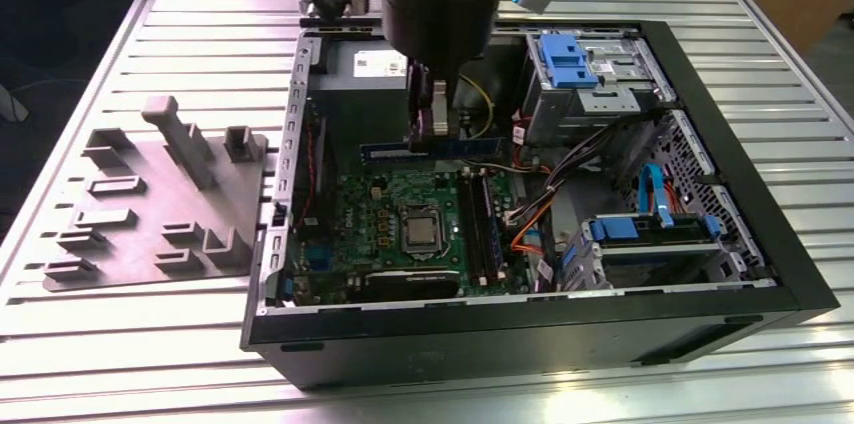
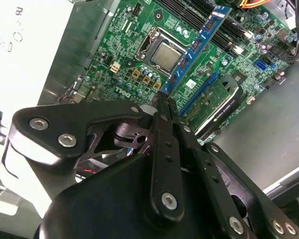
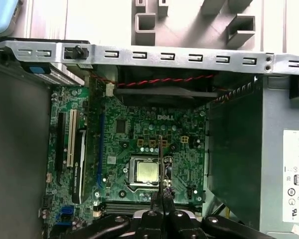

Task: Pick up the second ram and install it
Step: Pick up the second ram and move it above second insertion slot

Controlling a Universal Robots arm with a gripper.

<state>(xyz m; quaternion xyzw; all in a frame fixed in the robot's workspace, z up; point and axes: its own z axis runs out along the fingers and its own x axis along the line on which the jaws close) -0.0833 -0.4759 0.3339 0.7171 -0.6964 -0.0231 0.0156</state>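
While I am hovering over the open computer case [image 1: 534,329], my gripper [image 1: 430,137] is clenching the second ram [image 1: 470,145] between its fingertips [image 2: 159,107]. The bluish stick is hanging level above the motherboard [image 1: 387,206], along that board's far edge as the exterior view shows it. In both wrist views the ram [image 2: 195,44] [image 3: 161,152] is reaching out from my gripper [image 2: 162,97] [image 3: 162,191] over the processor socket [image 2: 165,55] [image 3: 145,172]. The black slot rails [image 1: 483,219] are running along the board's edge on the exterior view's right, apart from the stick. Whether the ram is touching the board, I cannot tell.
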